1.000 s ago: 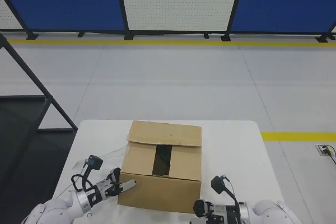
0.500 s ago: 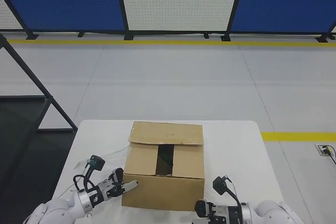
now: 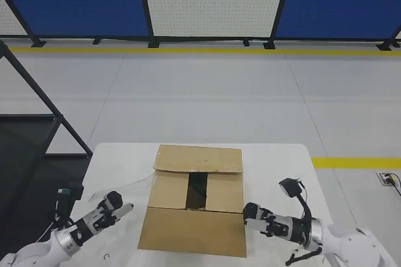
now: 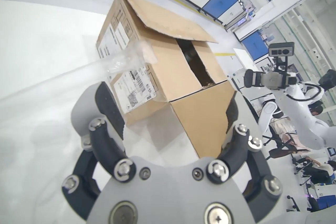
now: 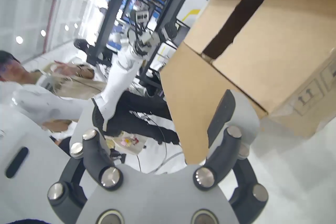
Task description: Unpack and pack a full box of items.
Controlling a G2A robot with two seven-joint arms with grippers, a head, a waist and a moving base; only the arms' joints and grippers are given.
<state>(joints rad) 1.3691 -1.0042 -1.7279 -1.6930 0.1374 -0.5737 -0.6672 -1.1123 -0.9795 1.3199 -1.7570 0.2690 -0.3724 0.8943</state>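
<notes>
Cardboard box (image 3: pixel 167 192) near left tool (image 3: pixel 123 209)

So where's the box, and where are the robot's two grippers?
box (image 3: pixel 222 193), top view, on a top flap.
left gripper (image 3: pixel 119 209), top view, between its fingertips.
right gripper (image 3: pixel 248 217), top view, between its fingertips.

White table (image 3: pixel 281 172) carries cardboard box (image 3: pixel 222 193), top flaps partly open.

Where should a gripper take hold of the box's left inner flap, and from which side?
Probably its free edge along the middle gap, from above: the flap lies flat, hinged on its outer side, so only that edge gives the jaws a lip.
</notes>
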